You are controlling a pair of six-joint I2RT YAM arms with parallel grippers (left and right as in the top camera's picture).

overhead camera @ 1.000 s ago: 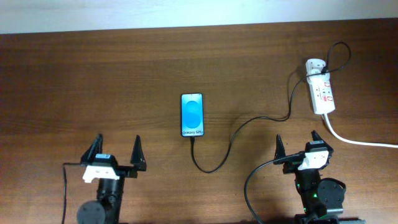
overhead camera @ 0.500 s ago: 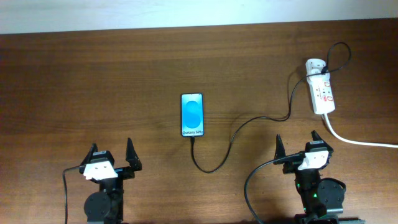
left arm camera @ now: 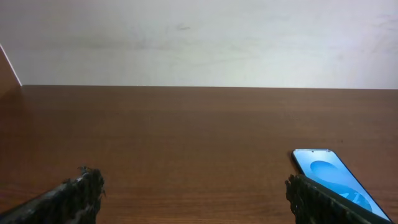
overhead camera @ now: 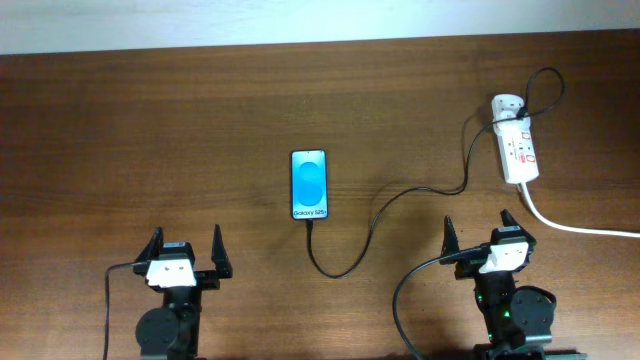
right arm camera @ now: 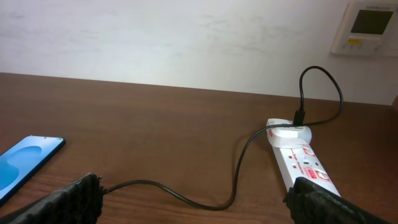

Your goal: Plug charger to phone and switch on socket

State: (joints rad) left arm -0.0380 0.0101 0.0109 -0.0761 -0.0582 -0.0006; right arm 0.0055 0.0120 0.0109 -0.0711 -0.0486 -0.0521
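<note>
Right, both arms sit at the near edge of the bench (overhead camera: 150, 120), and neither holds anything: the left tool (overhead camera: 187, 245) and the right tool (overhead camera: 478, 232) each stand with fingers spread wide. The phone (overhead camera: 309, 185) lies flat mid-bench with its screen lit blue and its long axis running near to far. It is far and to the right of the left tool, which is the nearer of the two. The charger (overhead camera: 420, 190) runs from the adapter (overhead camera: 507, 103) at the socket's far end, sweeps left, loops near, and brings its tip up to the phone's near short edge. From overhead the tip looks to be touching that edge, but I cannot tell whether it is seated in the port. The socket (overhead camera: 518, 152) lies at the far right, long axis also roughly near to far, almost straight ahead of the right tool and a little right of it, its cord (overhead camera: 570, 228) trailing off right. I judge the switch is the right arm's job: a straight reach forward, coming down on the red-marked face.
</note>
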